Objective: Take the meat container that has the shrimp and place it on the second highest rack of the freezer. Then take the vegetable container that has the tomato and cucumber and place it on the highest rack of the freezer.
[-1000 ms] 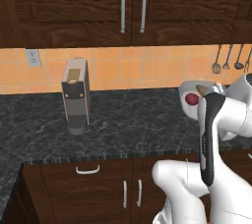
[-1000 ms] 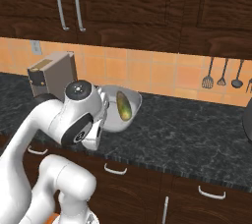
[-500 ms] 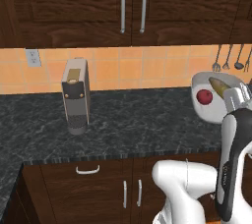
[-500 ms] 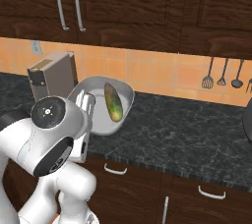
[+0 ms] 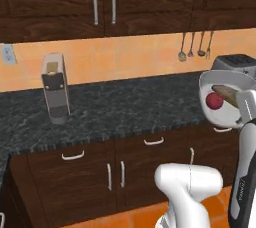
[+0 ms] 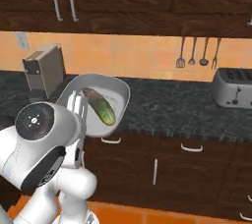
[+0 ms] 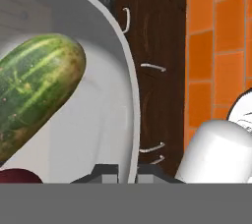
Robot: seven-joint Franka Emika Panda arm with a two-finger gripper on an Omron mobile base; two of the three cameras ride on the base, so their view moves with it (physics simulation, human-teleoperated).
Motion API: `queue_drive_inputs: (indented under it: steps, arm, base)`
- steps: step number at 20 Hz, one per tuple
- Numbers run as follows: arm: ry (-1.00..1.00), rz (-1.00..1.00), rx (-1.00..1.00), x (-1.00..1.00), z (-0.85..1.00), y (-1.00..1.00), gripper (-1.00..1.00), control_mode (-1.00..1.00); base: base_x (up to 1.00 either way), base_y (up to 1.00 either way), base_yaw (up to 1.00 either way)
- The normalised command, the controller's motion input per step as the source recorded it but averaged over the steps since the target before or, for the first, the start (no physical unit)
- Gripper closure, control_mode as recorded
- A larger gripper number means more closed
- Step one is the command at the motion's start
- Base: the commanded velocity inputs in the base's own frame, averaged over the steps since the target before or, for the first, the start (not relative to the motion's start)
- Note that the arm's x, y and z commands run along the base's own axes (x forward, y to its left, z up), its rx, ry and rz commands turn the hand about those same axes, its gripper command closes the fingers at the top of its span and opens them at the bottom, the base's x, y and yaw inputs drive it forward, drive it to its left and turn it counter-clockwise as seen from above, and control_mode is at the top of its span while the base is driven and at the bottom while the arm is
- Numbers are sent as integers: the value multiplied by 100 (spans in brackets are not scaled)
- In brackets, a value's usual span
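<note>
No spillage threatens: gripper (image 7: 127,171) pinches the rim of the slightly tilted vegetable container (image 6: 116,92), and cucumber (image 6: 100,105) and tomato (image 5: 214,101) rest inside.

Arm raised, tool (image 6: 78,106) clamped on container (image 6: 118,93).

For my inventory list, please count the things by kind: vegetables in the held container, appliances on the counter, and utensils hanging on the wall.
Vegetables in the container: 2, the cucumber and the tomato
Counter appliances: 2, the coffee machine and the toaster
Hanging utensils: 4
Total: 8
</note>
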Motion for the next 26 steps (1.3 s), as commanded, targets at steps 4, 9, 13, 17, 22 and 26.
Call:
queue_drive_inputs:
  steps: [4,9,13,17,22,26]
  arm:
    - [0,0,0,0,0,0,100,100]
    - [0,0,0,0,0,0,100,100]
    - [0,0,0,0,0,0,100,100]
    - [0,0,0,0,0,0,100,100]
    - [0,0,0,0,0,0,100,100]
    - [0,0,0,0,0,0,100,100]
  base:
    - [-3,-3,-93]
    - [0,-7,-95]
    - [0,0,-100]
    - [6,2,-94]
    - [56,-20,-36]
    - [100,-51,-2]
